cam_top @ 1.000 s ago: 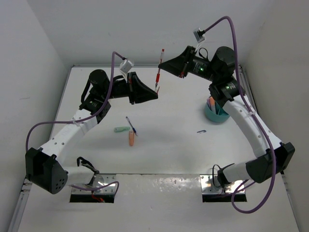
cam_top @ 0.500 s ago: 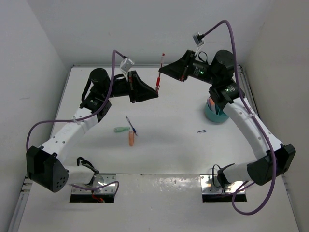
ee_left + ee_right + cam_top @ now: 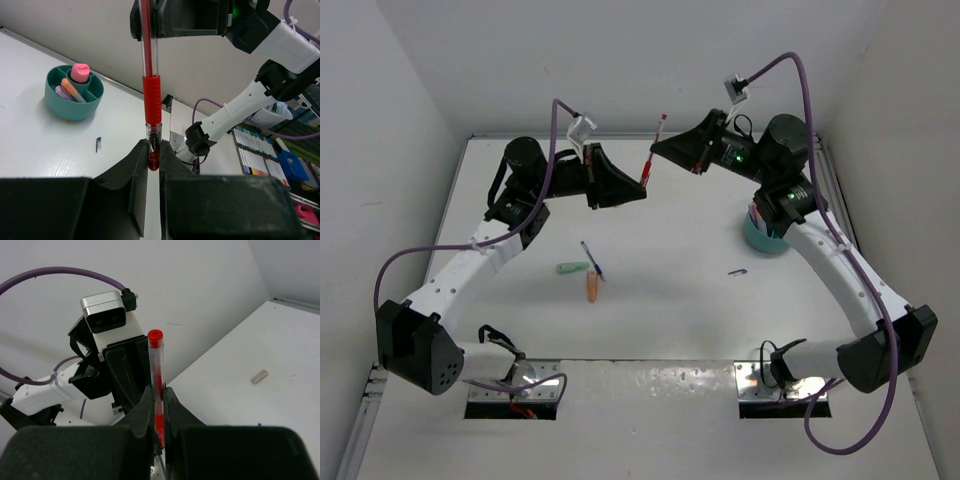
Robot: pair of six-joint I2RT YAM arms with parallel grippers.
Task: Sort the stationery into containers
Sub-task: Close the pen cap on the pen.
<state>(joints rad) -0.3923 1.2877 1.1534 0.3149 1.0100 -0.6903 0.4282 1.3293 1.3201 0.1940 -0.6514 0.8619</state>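
A red-orange pen (image 3: 653, 152) hangs in the air over the far middle of the table, held at both ends. My left gripper (image 3: 642, 190) is shut on its lower tip (image 3: 153, 159). My right gripper (image 3: 657, 148) is shut on its clear barrel (image 3: 158, 370). The teal cup (image 3: 767, 240) stands at the far right; in the left wrist view the cup (image 3: 55, 102) holds a pink-red marker (image 3: 79, 72), a lilac highlighter and an orange pen. A mint-green stub (image 3: 572, 268), an orange stub (image 3: 592, 288) and a dark-blue pen (image 3: 592, 259) lie left of centre. A tiny purple piece (image 3: 738, 271) lies near the cup.
White walls close the table in at the back and on both sides. A small pale scrap (image 3: 259, 376) lies on the table in the right wrist view. Racks of markers (image 3: 260, 160) stand beyond the table's near edge.
The right gripper has shifted a little right and lower with the pen. The pen's top now leans more to the right. The left gripper keeps hold of the lower tip.
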